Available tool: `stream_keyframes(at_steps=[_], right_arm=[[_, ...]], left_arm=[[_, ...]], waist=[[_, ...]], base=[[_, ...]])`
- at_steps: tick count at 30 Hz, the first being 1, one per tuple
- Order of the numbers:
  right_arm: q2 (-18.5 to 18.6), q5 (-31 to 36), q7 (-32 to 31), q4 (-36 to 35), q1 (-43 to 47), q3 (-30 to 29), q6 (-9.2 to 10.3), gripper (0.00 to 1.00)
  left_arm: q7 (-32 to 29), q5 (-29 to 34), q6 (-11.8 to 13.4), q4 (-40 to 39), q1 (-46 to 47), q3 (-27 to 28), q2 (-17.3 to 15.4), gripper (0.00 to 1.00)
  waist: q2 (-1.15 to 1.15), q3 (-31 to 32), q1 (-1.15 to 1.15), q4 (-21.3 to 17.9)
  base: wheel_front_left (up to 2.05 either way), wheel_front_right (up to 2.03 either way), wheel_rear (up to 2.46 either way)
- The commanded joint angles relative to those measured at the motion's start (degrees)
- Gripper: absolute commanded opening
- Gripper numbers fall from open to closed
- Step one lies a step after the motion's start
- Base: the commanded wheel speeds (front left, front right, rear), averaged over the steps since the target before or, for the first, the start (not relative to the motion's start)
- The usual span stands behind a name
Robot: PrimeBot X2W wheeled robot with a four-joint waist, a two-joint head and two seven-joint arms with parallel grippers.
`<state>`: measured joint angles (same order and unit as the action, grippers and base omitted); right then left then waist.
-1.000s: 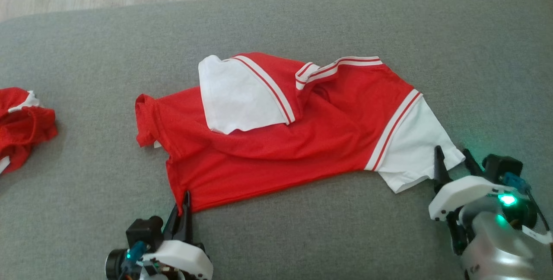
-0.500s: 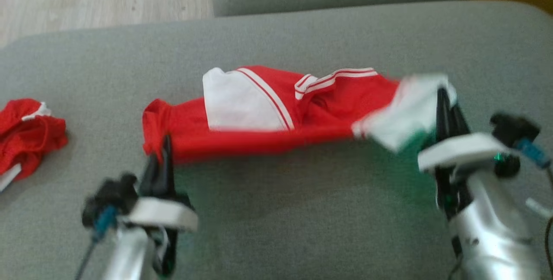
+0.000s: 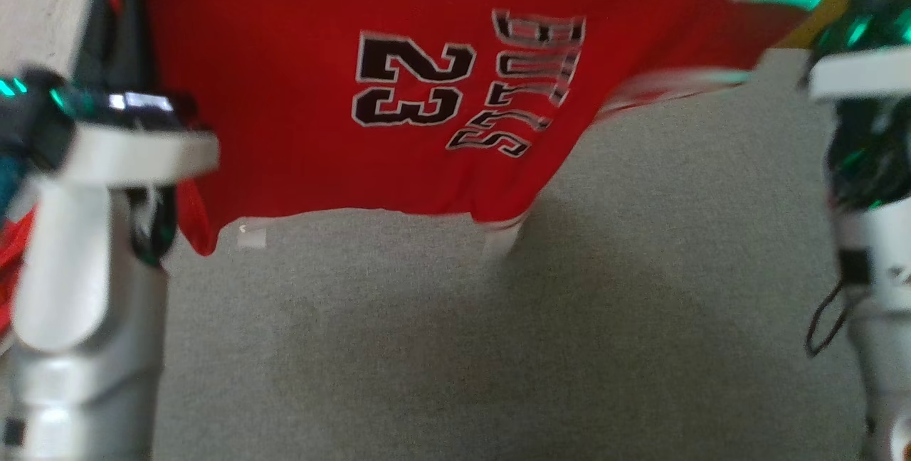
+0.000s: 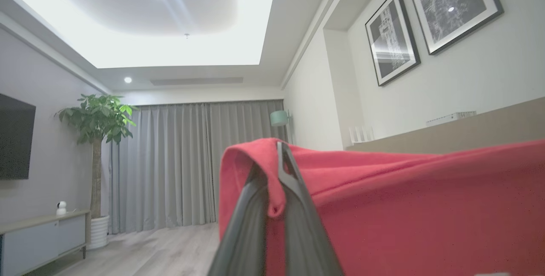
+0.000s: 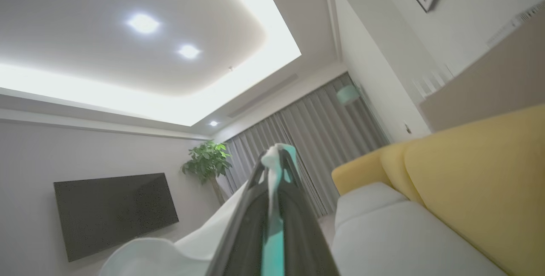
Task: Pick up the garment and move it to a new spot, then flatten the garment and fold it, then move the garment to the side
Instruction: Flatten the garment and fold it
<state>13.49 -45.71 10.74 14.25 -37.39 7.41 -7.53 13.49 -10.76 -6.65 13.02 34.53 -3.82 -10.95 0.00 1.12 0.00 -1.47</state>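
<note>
Fingers of the left gripper (image 4: 277, 161) pinch a red hem corner, and the right gripper (image 5: 276, 161), wide open a second ago, now grips the white sleeve. Between them the shirt (image 3: 285, 162), then crumpled on the grey cushion (image 3: 569, 347), hangs clear of it like a curtain, so the pick-up looks done and the carry comes next. Its long axis runs level, hem end left, sleeve end right, number facing the robot.
</note>
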Motion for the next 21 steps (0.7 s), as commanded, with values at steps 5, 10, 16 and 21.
stream_keyframes(at_steps=[5,10,16,21], right_arm=[[1.28,0.09,-5.38,-5.28,-7.21,-1.92,0.04,0.0],[0.0,4.03,-6.38,-2.42,-11.82,-2.74,0.04,0.0],[-1.71,9.12,1.49,6.6,-24.38,-4.07,0.04,0.0],[-2.21,12.81,4.14,11.95,-36.33,-5.59,0.04,0.0]], left_arm=[[-5.11,-1.6,-0.34,-3.59,8.4,1.92,-3.43,0.0],[-5.62,-1.2,0.87,-2.29,11.94,1.88,-3.48,0.0],[-0.33,2.63,3.8,4.77,21.69,0.52,-2.72,0.0],[1.39,4.1,5.04,11.2,32.62,0.61,-2.13,0.0]], waist=[[0.0,-2.45,0.0,-0.36],[0.0,-8.29,0.0,-1.45],[0.0,-16.0,0.0,-2.12],[0.0,-20.06,0.0,-2.74]], base=[[0.0,0.0,0.0],[0.0,0.0,0.0],[0.0,0.0,0.0],[0.0,0.0,0.0]])
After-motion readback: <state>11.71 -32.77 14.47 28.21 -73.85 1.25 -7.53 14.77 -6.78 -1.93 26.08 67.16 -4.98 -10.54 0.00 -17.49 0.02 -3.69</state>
